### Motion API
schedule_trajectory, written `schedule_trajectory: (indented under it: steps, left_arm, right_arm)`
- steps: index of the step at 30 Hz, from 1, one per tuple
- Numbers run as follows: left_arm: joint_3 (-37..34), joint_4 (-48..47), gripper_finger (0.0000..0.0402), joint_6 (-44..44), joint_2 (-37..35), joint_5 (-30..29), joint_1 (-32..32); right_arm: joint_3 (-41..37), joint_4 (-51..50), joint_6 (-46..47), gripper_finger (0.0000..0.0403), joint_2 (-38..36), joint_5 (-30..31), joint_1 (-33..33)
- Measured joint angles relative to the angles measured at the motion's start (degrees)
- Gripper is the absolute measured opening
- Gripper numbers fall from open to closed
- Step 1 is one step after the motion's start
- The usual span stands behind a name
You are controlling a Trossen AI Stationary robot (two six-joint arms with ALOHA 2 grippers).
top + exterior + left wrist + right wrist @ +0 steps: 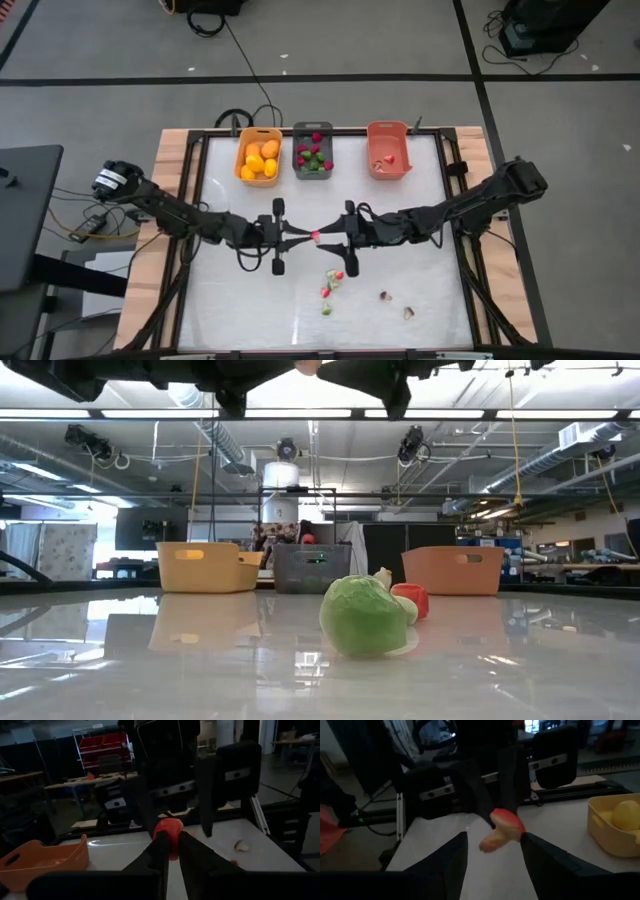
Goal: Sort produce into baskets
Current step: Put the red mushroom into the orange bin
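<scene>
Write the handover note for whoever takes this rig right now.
Left pincer: shut on a small red-and-pale produce piece, held mid-air over the table centre.
Right pincer: open, fingers either side of the same piece, not gripping.
Done: yellow basket holds yellow-orange fruits; grey basket holds red and green pieces; salmon basket holds a few.
Left: bin the held piece, then the loose pieces on the near table, including two pale ones toward the right.

Left gripper [303,235] and right gripper [330,234] are seen meeting at a pink piece [316,236], below the grey basket [313,150].
</scene>
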Motion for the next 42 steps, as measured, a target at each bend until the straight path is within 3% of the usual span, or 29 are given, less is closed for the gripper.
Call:
schedule_trajectory:
  steps: [5, 12, 15, 18, 24, 30, 36, 39, 42]
  left_arm:
    - [0.1, 0.3, 0.0044, 0.0, 0.0, 0.0, 0.1]
    - [0.1, 1.5, 0.0044, -0.4, 0.0, -0.2, 0.2]
    - [0.2, 0.8, 0.0048, -1.8, 0.0, 6.4, 0.2]
    - [0.2, -2.8, 0.0055, -3.5, 0.1, 14.4, -0.3]
    - [0.1, -12.5, 0.0057, -8.1, 0.1, 9.2, 0.1]
    - [0.1, -17.4, 0.0057, -10.9, 0.1, 7.3, 0.2]
    - [0.1, -17.6, 0.0058, -11.2, 0.1, 7.4, 0.1]
    - [0.1, -17.5, 0.0058, -14.8, 0.2, 8.3, -0.1]
    - [0.1, -16.2, 0.0064, -15.5, 1.9, 12.4, -1.4]
  right_arm:
    - [0.0, 0.3, 0.4, 0.0153, 0.4, 3.0, -0.1]
    - [0.0, 0.5, 0.2, 0.0015, 0.4, 5.8, -0.1]
    - [0.0, -1.6, 1.8, 0.0008, 0.0, 6.9, -0.1]
    - [0.0, -7.3, 3.5, 0.0005, -1.7, 12.5, -0.8]
    - [0.0, -24.1, 6.2, 0.0002, -8.1, 21.0, -3.2]
    - [0.1, -48.0, 11.3, 0.0004, -14.2, 24.5, -14.1]
    - [0.0, -58.9, 12.5, 0.0011, -13.7, 26.4, -25.0]
    - [0.0, -62.1, 12.0, 0.0036, -12.2, 24.0, -28.3]
    - [0.0, -63.3, 11.1, 0.009, -11.3, 22.8, -30.5]
